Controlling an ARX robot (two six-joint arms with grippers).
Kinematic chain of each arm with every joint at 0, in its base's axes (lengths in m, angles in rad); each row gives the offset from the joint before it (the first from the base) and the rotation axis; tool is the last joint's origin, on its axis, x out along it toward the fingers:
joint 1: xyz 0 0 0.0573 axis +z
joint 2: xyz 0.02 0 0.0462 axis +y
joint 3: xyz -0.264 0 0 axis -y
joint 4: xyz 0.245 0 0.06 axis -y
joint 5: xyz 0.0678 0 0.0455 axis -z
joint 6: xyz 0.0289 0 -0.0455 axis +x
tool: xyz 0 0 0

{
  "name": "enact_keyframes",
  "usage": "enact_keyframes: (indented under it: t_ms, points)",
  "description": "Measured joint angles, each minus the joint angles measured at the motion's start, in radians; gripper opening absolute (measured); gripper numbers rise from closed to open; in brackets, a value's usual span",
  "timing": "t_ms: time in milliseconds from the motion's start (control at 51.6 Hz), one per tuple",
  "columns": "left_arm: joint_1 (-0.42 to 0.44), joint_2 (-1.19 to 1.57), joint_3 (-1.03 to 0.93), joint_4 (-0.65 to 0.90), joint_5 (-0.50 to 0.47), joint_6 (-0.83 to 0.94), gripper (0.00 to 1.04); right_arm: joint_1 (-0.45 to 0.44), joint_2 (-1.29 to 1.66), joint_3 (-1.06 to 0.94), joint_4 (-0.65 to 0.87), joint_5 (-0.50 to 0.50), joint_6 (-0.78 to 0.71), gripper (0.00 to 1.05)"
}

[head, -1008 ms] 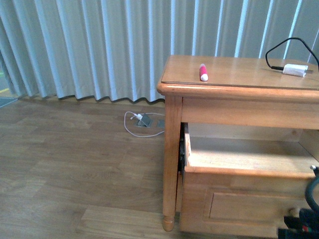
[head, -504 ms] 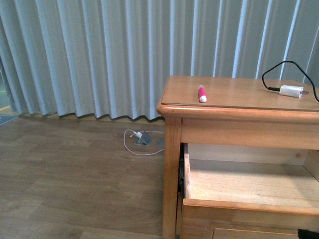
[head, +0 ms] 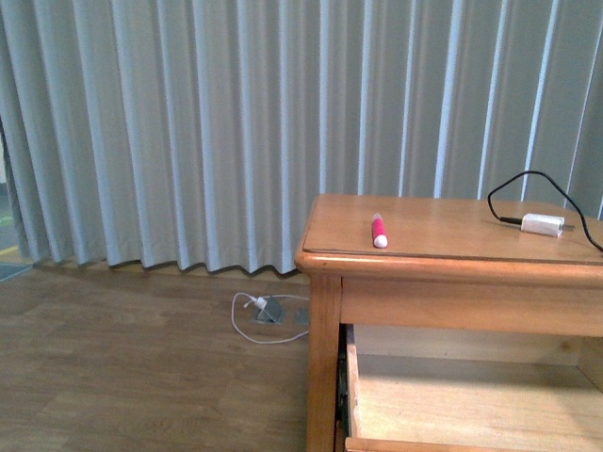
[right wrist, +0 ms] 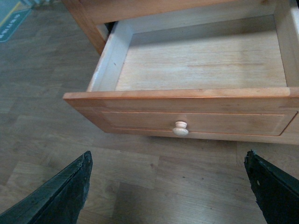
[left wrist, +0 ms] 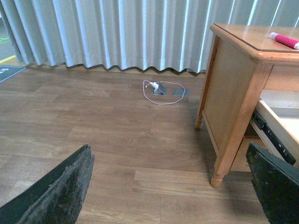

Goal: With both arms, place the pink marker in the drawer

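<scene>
Both sets of jaws stand spread wide and hold nothing. The right jaws hang in front of the drawer (right wrist: 187, 93), which is pulled out and bare inside; the left jaws are low over the floor. The pink marker (head: 379, 230) lies flat on the desk (head: 443, 221), near its left front corner. Its long axis runs front to back, white cap toward the front edge. I'd come down from above and close across its width.

Front view tilted up: nightstand (head: 452, 235) lower in frame, more curtain (head: 236, 122) above. Drawer (head: 471, 403) front now cut off. Right gripper (right wrist: 167, 158) gone from front view.
</scene>
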Motion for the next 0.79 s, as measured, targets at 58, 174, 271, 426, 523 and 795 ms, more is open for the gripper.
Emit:
enact_keyframes:
  t_ms: [58,174,271,426,523,795]
  points:
    - [0.000,0.000,0.000,0.000,0.000,0.000,0.99,-0.069,-0.057,0.033,-0.104,-0.084,-0.030,0.96]
    - [0.000,0.000,0.000,0.000,0.000,0.000,0.99,-0.148,-0.127,0.050,-0.210,-0.171,-0.068,0.96]
    - [0.000,0.000,0.000,0.000,0.000,0.000,0.99,-0.150,-0.165,0.047,-0.247,-0.172,-0.088,0.96]
    - [0.000,0.000,0.000,0.000,0.000,0.000,0.99,-0.148,-0.174,0.047,-0.249,-0.172,-0.097,0.96]
    - [0.000,0.000,0.000,0.000,0.000,0.000,0.99,-0.148,-0.174,0.047,-0.249,-0.172,-0.098,0.96]
    - [0.000,0.000,0.000,0.000,0.000,0.000,0.99,-0.148,-0.175,0.047,-0.249,-0.172,-0.099,0.96]
